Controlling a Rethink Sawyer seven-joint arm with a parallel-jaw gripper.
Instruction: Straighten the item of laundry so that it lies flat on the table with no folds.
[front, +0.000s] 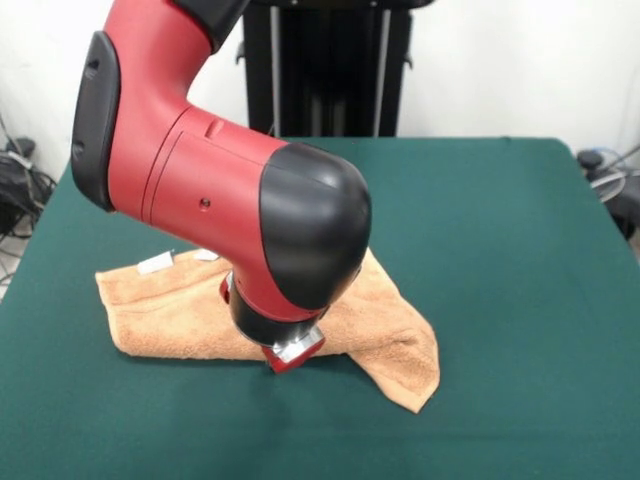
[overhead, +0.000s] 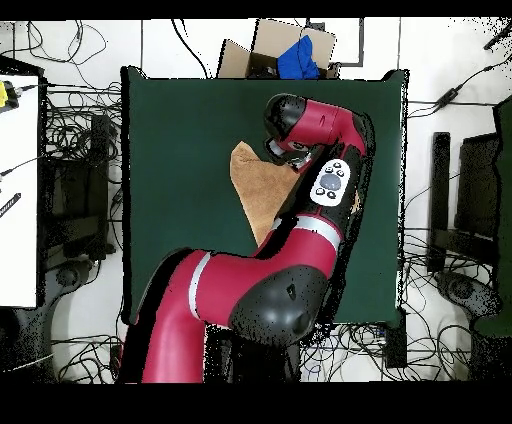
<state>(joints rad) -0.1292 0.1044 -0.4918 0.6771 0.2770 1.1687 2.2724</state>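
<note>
Front view: a red and black Sawyer arm (front: 215, 190) bends low over a dark green table (front: 500, 300), and its bulky wrist covers the middle of an orange-tan terry hand towel (front: 180, 310). The gripper (front: 293, 350) shows only as a small red and silver end below the wrist, right at the towel's near edge, seemingly on or just above the cloth. Its fingers are hidden, so whether it is released or clenched cannot be told. The towel spreads out to both sides of the tool. One side lies fairly flat and carries small white tags (front: 155, 263) along its far edge. The other side runs out to a folded, pointed corner (front: 415, 385), nearer the camera than the gripper.

Overhead view: the arm (overhead: 300, 250) hides most of the towel (overhead: 258, 190). A tan piece with a pointed corner shows beside the wrist, lying on the green table (overhead: 180, 160).
</note>
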